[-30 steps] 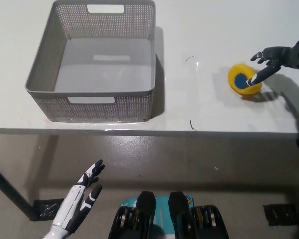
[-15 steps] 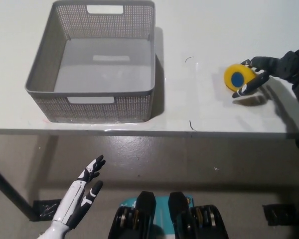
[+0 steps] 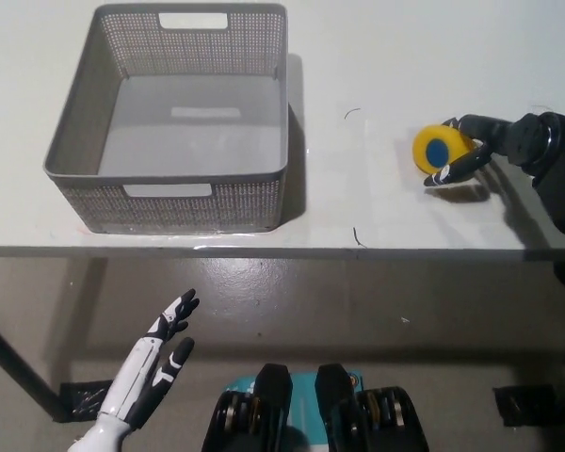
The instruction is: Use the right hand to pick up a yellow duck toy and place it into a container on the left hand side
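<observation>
So your right robot hand (image 3: 490, 146) has the yellow duck toy (image 3: 437, 151) between its open fingers, one finger over the top and one curling under the lower edge, and the toy is tipped so its round blue patch faces up at the camera. There's a shadow on the counter (image 3: 377, 202) just below the toy, but I'd guess it's still resting there, though honestly it's hard to say from this angle. An approach from the side like that makes sense: the black arm comes in from the right, so the toy sits on the basket side of the palm, ready to be gripped.

The basket (image 3: 66, 151) is well apart from the toy, over on the left part of the counter, open side up with nothing in it that I can see. Its walls look fairly tall, so you'll probably want some height before you swing over, otherwise the toy could clip the near wall. The fingers also still look open, so I'd close them before heading over or the round toy might roll out.

Your left robot hand (image 3: 155, 363) is parked in front of the counter's front edge, fingers spread and holding nothing. It's out of the way there, which is fine since this job is all right-hand work.
</observation>
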Robot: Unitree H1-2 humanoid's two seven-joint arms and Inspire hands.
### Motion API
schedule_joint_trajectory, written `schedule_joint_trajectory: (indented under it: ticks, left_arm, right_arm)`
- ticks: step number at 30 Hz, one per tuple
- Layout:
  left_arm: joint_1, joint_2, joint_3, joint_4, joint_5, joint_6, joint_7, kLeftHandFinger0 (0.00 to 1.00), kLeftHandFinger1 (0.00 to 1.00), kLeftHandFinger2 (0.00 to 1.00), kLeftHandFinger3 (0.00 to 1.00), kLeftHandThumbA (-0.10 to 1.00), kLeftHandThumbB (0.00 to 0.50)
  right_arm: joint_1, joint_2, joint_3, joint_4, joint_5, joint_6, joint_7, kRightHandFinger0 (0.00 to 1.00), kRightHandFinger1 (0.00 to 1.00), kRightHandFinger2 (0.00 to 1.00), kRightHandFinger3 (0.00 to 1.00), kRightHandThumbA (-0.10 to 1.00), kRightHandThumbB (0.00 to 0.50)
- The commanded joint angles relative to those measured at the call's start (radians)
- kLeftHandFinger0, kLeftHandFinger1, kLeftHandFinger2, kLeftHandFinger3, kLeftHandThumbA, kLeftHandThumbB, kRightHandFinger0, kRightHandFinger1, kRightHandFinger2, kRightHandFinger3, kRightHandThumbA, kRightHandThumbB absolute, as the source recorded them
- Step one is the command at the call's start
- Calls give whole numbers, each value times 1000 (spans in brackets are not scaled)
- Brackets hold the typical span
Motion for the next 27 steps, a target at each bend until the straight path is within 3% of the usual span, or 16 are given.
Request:
schedule_joint_trajectory:
  ticks: [1, 4, 5, 6, 7, 8, 9, 10, 11, 12, 13, 15, 17, 20, 23, 27]
  left_arm:
    - [-25, 12, 12, -19, -10, -32, 1, 1000, 1000, 1000, 1000, 1000, 300]
    - [-28, 12, 14, -21, -15, -29, 0, 1000, 1000, 1000, 1000, 1000, 300]
    - [-31, 12, 15, -21, -17, -33, -1, 1000, 1000, 1000, 1000, 1000, 294]
    - [-33, 13, 15, -19, -16, -37, 0, 1000, 1000, 1000, 1000, 1000, 293]
    - [-36, 14, 15, -13, -13, -43, 2, 1000, 1000, 1000, 1000, 1000, 291]
    - [-37, 15, 15, -12, -12, -45, 2, 1000, 1000, 1000, 1000, 1000, 291]
    - [-41, 15, 15, -13, -11, -41, 1, 1000, 1000, 1000, 1000, 1000, 289]
    - [-45, 16, 16, -8, -16, -43, 0, 1000, 1000, 1000, 1000, 1000, 290]
    - [-46, 16, 16, -8, -17, -42, -1, 1000, 1000, 1000, 1000, 1000, 294]
    - [-44, 16, 17, -9, -21, -38, -3, 1000, 1000, 1000, 1000, 1000, 296]
    - [-46, 16, 17, -7, -22, -38, -3, 1000, 1000, 1000, 1000, 1000, 296]
    - [-46, 16, 16, -3, -22, -42, -2, 1000, 1000, 1000, 1000, 1000, 292]
    - [-45, 16, 15, -4, -19, -40, -1, 1000, 1000, 1000, 1000, 1000, 286]
    - [-44, 17, 15, -7, -15, -40, 0, 1000, 1000, 1000, 1000, 1000, 275]
    - [-41, 16, 15, -12, -25, -31, -7, 1000, 1000, 1000, 1000, 1000, 270]
    - [-39, 17, 15, -18, -20, -21, -6, 1000, 1000, 1000, 1000, 1000, 266]
  right_arm:
    - [29, 26, -24, 21, 39, 20, 13, 1000, 1000, 1000, 1000, 676, 371]
    - [33, 27, -17, 21, 29, 25, -32, 897, 964, 1000, 1000, 451, 307]
    - [38, 29, -7, 18, 17, 25, -88, 447, 566, 731, 1000, 182, 280]
    - [42, 27, -2, 15, 12, 14, -113, 519, 724, 799, 966, 39, 274]
    - [51, 24, 3, 9, 5, -6, -180, 863, 1000, 922, 716, -82, 246]
    - [55, 23, 5, 7, 2, -13, -205, 1000, 1000, 947, 643, -96, 226]
    - [58, 22, -1, 6, 4, 1, -267, 684, 767, 749, 813, -100, 146]
    - [61, 18, -21, 6, 23, -17, -307, 208, 380, 552, 664, -100, 141]
    - [62, 16, -25, 5, 27, -24, -322, 113, 383, 531, 563, -100, 135]
    - [70, 14, -44, 2, 43, -45, -372, 226, 507, 566, 501, -100, 147]
    - [70, 14, -46, 2, 45, -47, -378, 235, 516, 599, 500, -100, 144]
    - [74, 9, -61, -1, 56, -70, -419, 173, 605, 885, 534, -100, 110]
    - [76, 5, -71, -2, 64, -90, -436, 141, 667, 1000, 567, -100, 111]
    - [77, 2, -88, -1, 72, -104, -446, 184, 759, 1000, 975, -100, 108]
    - [78, -1, -99, 0, 77, -105, -477, 247, 792, 1000, 1000, -100, 121]
    - [71, -5, -116, -1, 90, -127, -511, 139, 679, 1000, 1000, -100, 115]
